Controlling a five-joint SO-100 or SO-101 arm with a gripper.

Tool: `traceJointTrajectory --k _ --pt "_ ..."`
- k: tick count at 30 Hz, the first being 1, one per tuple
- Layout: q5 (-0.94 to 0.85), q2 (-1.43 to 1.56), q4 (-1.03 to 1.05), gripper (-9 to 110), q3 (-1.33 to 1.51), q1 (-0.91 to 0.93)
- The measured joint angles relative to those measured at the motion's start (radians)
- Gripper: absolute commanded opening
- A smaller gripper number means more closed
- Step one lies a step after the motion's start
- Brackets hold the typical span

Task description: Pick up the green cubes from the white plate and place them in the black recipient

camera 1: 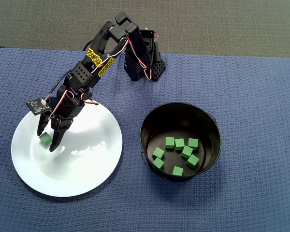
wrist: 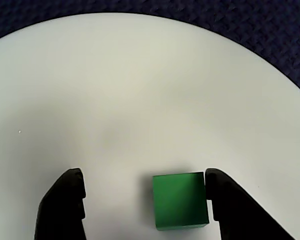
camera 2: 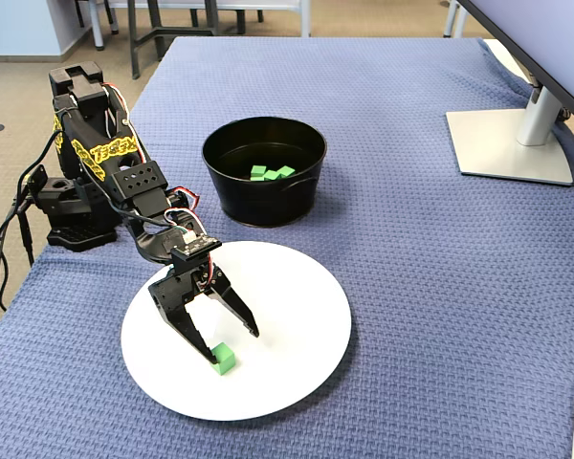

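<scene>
One green cube (wrist: 180, 200) lies on the white plate (wrist: 140, 90), between the fingers of my open gripper (wrist: 144, 190). In the wrist view its right face touches the right finger (wrist: 230, 205), and a wide gap separates it from the left finger (wrist: 65, 205). From overhead, the gripper (camera 1: 46, 141) straddles that cube (camera 1: 45, 138) on the left part of the plate (camera 1: 82, 164). The black recipient (camera 1: 180, 104) stands right of the plate and holds several green cubes (camera 1: 180, 144). The fixed view shows the gripper (camera 2: 230, 346) over the cube (camera 2: 224, 360) on the plate (camera 2: 287, 316).
A blue woven cloth (camera 1: 251, 96) covers the table. The arm's base (camera 1: 144, 65) sits at the cloth's far edge in the overhead view. A monitor stand (camera 2: 512, 143) is at the right of the fixed view, well beyond the pot (camera 2: 265, 201).
</scene>
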Motion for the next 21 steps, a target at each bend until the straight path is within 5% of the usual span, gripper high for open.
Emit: traceJointTrajectory --k 21 --pt "-0.025 -0.052 0.000 16 -0.021 0.026"
